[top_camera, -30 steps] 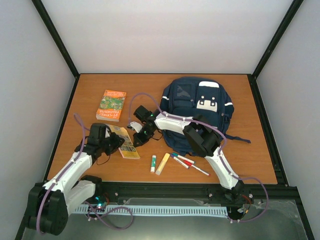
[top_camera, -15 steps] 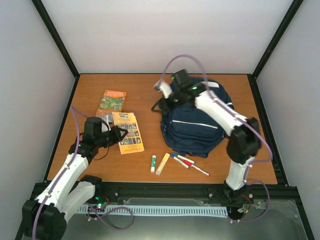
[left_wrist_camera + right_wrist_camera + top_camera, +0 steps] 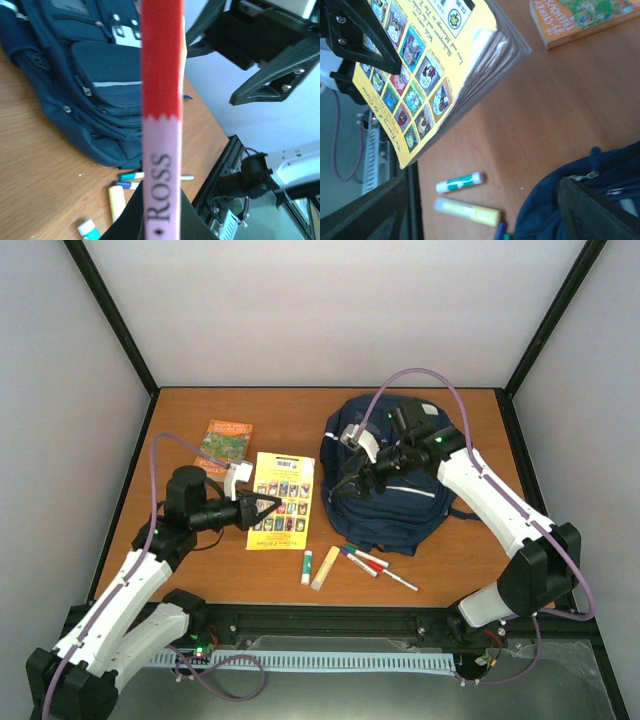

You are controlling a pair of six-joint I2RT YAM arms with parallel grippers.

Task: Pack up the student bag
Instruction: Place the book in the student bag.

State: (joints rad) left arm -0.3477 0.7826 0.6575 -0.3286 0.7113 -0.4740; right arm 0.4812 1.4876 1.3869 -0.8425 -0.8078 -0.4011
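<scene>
- Navy student bag lies on the wooden table, right of centre, toward the far edge.
- Left gripper is clamped on a yellow book, held up off the table just left of the bag.
- Right gripper is over the bag's left edge, jaws spread wide, nothing between them.
- Orange book sits far left; glue stick, highlighter and markers lie near the front edge.

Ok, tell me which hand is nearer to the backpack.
Right. The right hand hangs open over the backpack; the left hand sits clear of it above the table, gripping the yellow book.
</scene>
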